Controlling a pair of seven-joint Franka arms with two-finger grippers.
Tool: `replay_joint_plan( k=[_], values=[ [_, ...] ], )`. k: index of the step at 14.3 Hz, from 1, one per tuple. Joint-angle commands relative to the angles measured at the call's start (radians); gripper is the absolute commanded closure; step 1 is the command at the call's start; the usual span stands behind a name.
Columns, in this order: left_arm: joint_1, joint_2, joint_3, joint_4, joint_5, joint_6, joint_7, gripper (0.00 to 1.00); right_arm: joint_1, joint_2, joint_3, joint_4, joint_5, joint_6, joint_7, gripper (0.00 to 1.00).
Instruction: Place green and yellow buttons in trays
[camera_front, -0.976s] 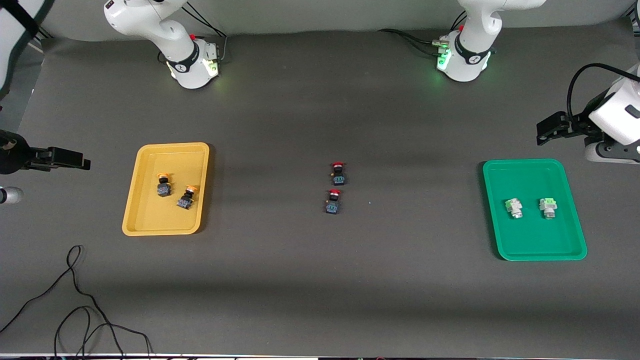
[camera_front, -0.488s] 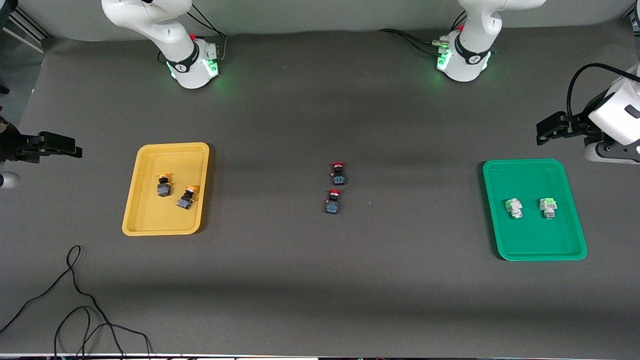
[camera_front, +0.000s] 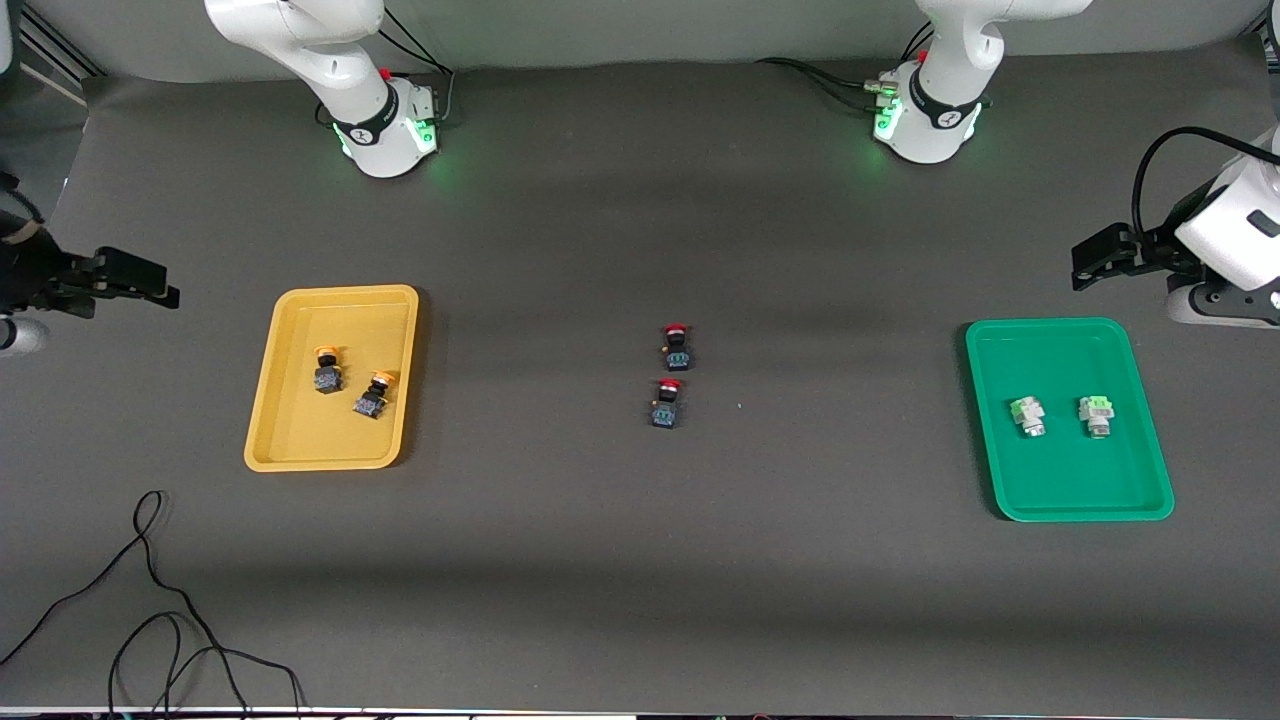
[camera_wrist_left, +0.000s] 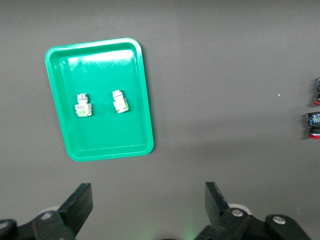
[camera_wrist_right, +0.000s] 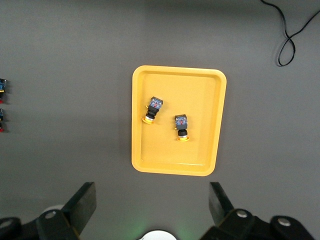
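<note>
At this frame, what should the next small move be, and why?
Probably none beyond parking both arms. Both yellow buttons lie in the yellow tray and both green buttons in the green tray. Only the two red buttons remain on the table between the trays. The left gripper and right gripper are open, empty and off to the table's ends.

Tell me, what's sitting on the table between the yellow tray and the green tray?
Two red buttons, one nearer the front camera than the other, lie between the yellow tray and the green tray; the front view shows it.
</note>
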Motion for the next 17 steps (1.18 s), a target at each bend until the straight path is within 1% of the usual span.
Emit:
replay_joint_plan(
  k=[1, 4, 8, 17],
  values=[
    [-0.005, -0.02, 0.0, -0.019, -0.002, 0.0, -0.005, 0.0, 0.001, -0.082, 0.023, -0.122, -0.062, 0.067, 0.026, 0.0],
    [-0.005, -0.02, 0.0, -0.021, -0.002, 0.002, -0.005, 0.0, 0.017, -0.079, 0.026, -0.121, -0.071, 0.07, 0.026, 0.0],
    [-0.005, -0.017, 0.0, -0.021, -0.002, 0.0, -0.005, 0.0, 0.05, -0.035, 0.022, -0.066, -0.074, 0.076, 0.026, 0.0],
    [-0.006, -0.015, 0.0, -0.021, -0.002, -0.001, -0.005, 0.0, 0.061, -0.032, 0.026, -0.066, -0.082, 0.078, 0.026, 0.0]
  ],
)
